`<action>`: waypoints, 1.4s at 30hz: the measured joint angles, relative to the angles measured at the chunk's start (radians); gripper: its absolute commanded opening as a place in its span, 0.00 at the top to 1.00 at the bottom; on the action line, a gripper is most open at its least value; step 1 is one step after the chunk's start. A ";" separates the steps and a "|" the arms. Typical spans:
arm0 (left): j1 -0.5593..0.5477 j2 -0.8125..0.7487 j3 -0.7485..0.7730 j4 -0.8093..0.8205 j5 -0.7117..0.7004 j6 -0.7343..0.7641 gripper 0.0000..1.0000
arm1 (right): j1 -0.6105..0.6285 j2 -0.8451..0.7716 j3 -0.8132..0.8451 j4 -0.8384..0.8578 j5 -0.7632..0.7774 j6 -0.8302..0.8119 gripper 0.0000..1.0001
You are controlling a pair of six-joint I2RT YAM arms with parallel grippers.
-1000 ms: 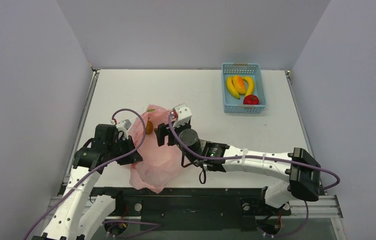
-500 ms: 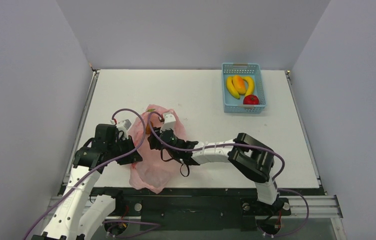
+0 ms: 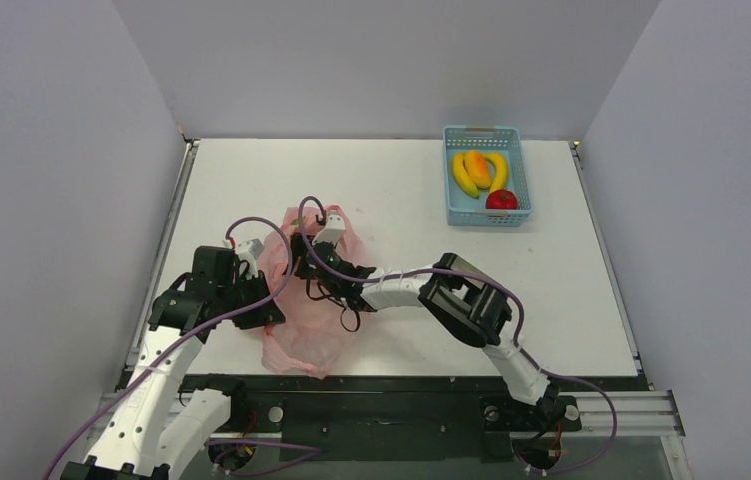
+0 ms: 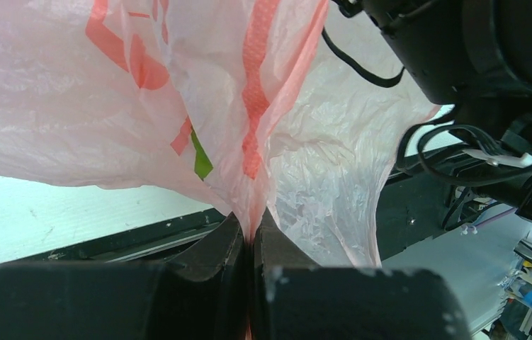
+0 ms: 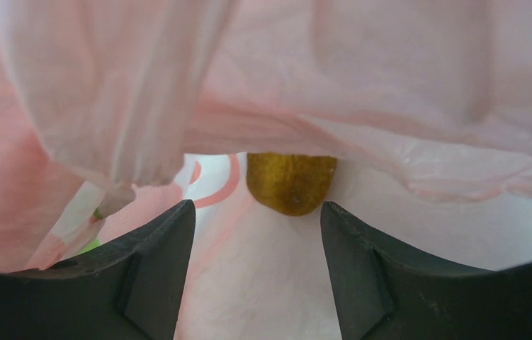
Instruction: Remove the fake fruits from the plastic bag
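The white table carries the pink plastic bag, slumped at its near left. At far right stands the blue basket. The left gripper has its jaws closed on a fold of bag film, probably to anchor the bag. The right gripper is inside it, jaws wide, lined up on the brown kiwi-like fruit just ahead. In the basket lie two bananas, a mango-like fruit and a red apple.

White tabletop: crinkly pink plastic bag slumped on near-left part; light-blue slotted basket far right, well apart from it.
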 measured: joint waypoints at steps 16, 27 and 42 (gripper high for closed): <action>0.000 -0.002 0.000 0.000 0.001 0.000 0.99 | 0.019 0.256 0.356 -0.112 0.090 -0.085 0.33; 0.000 -0.007 0.000 0.000 0.001 0.000 0.99 | 0.033 0.324 0.520 -0.222 0.110 -0.132 0.48; -0.002 0.008 -0.002 0.006 0.077 -0.003 1.00 | -0.084 -0.070 -0.094 -0.298 0.362 -0.046 0.47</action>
